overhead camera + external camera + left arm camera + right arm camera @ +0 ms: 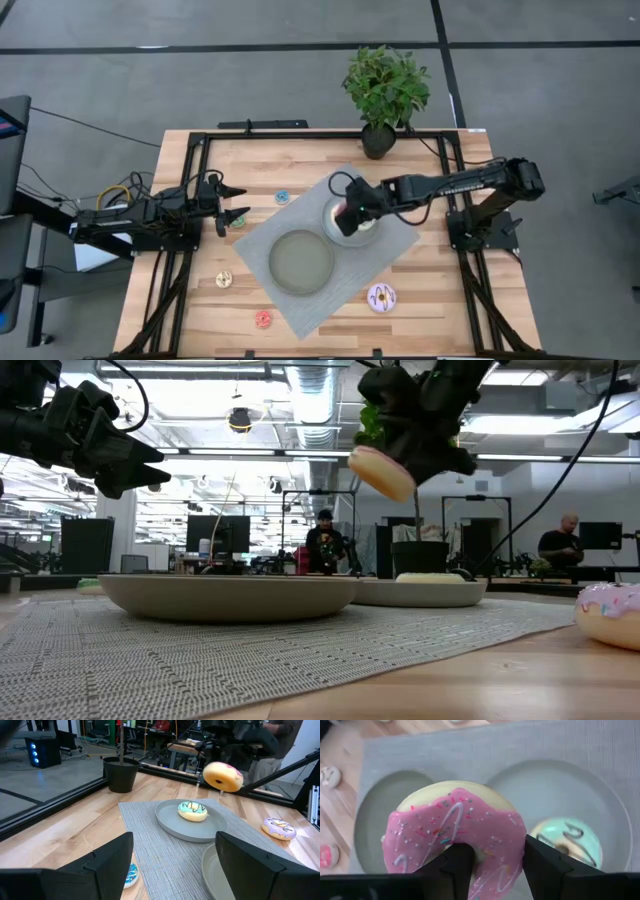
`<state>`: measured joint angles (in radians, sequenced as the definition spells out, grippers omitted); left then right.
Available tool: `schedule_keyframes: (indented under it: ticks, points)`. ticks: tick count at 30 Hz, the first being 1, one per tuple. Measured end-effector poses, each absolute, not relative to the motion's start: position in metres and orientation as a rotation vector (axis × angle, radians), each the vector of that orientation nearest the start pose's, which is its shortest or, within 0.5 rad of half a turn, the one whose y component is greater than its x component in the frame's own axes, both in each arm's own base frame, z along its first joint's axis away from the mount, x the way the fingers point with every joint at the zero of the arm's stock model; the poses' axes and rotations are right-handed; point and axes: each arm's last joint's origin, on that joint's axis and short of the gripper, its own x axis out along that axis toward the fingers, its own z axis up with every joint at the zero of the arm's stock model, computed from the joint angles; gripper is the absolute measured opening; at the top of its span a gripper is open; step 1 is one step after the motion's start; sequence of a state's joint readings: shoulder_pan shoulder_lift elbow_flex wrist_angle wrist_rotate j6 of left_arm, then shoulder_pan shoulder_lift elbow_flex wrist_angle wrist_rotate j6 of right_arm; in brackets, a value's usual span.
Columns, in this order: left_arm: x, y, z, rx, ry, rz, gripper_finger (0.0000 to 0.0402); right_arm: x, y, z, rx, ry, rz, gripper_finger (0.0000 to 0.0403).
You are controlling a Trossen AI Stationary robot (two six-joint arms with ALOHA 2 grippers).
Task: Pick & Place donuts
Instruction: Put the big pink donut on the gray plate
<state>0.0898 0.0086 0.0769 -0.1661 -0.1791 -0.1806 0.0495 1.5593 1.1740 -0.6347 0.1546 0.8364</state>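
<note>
I have the right gripper [492,862] above the plate [330,222] nearer the table's far edge, its fingers [452,867] closed on the pink donut [455,837], one finger through the hole. In the low view that donut hangs tilted in the air, clear of the plate below.

One donut is already placed, by my reading: the yellow-green donut [192,811] lies on that same far plate. The pink one I judge to be partway, lifted and over the plate but not yet set down. The second plate [300,262], nearer the table's front edge, holds nothing that I can see.

Still out on the bare table are the purple-white donut [381,296] toward the front right corner, just off the mat [400,240], the red donut [263,319] by the front edge, the yellow donut [223,279] toward the left side, the blue donut [282,197] beyond the mat's far left corner, and the green donut [238,222] just beside my left gripper [230,203].

That left gripper waits at the left side of the table with its fingers spread wide and holding nothing.
</note>
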Motion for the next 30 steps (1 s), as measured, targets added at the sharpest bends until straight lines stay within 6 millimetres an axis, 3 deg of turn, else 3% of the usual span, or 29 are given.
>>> schedule_keyframes:
  ticks: [13, 22, 30]
  points:
    - [0.091, 0.013, 0.173, -0.175, 0.073, 0.277, 0.0277, 0.32, -0.016, 0.251, 0.498, 0.912, -0.418, 0.0131]
    - [0.091, 0.013, 0.173, -0.175, 0.071, 0.277, 0.0277, 0.337, -0.035, 0.208, 0.425, 1.09, -0.421, 0.0147]
    - [0.091, 0.013, 0.173, -0.175, 0.068, 0.277, 0.0277, 0.354, -0.052, 0.196, 0.377, 1.166, -0.426, 0.0158]
